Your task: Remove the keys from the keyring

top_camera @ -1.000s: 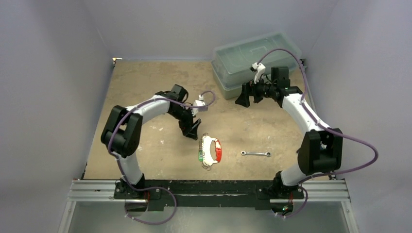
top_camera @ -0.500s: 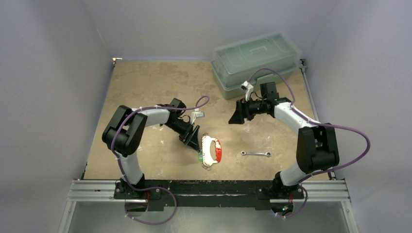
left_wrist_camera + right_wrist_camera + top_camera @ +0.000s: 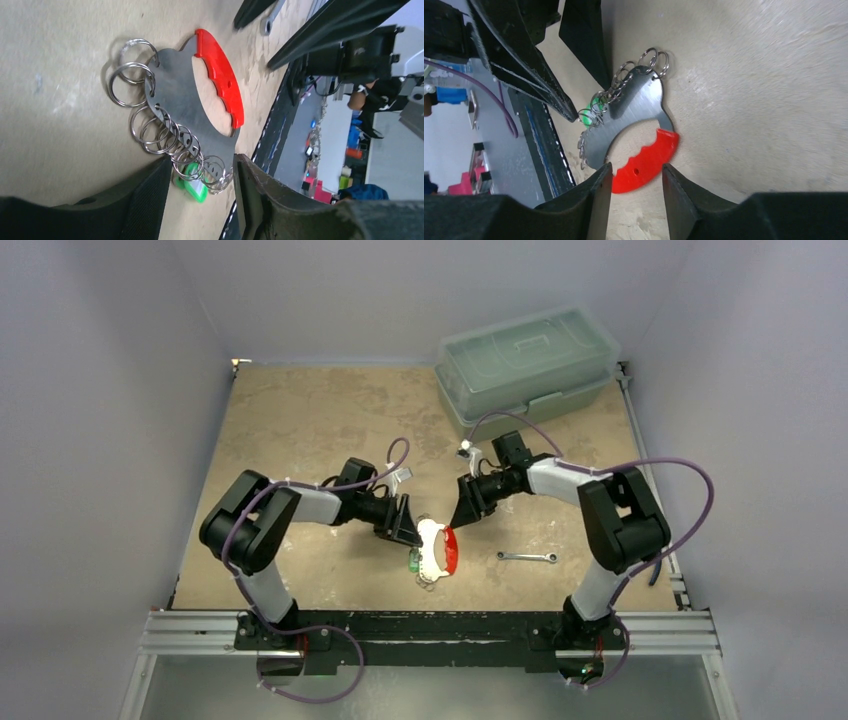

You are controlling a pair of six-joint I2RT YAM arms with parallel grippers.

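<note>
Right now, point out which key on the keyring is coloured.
The key with the bright green head, in the fringe close to the left fingers; the other keys are bare silver metal.

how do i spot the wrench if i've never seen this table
Find the translucent lidded bin at the far right of the table and come straight toward the near edge. The wrench lies alone, right of the white-and-red keyring: a slim silver bar, not a loop, with nothing hanging from it.
</note>
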